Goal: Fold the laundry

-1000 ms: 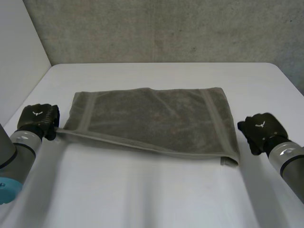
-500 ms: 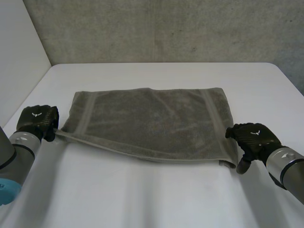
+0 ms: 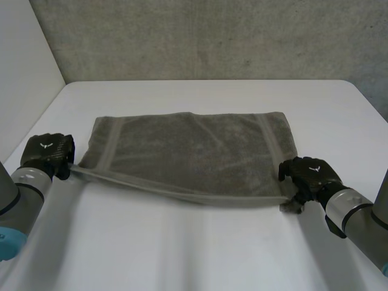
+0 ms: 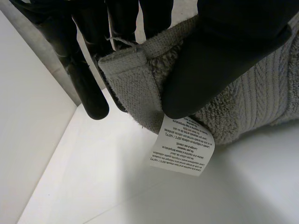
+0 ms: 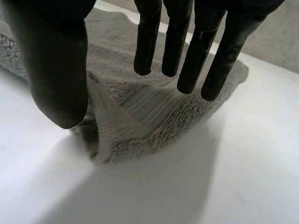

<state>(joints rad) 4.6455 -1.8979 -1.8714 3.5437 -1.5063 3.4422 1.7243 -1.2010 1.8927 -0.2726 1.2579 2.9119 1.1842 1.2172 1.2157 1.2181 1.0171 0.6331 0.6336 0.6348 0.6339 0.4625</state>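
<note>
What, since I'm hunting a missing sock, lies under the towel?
Under the towel corner that the left robot hand pinches, white table and a hanging care label show. The flat middle hides whatever lies beneath.

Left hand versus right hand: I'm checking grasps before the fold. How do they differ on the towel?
The left hand pinches the towel at its near left corner between thumb and fingers, by the care label; the right hand is open over the near right corner, gripping nothing. Both are at its near edge.
</note>
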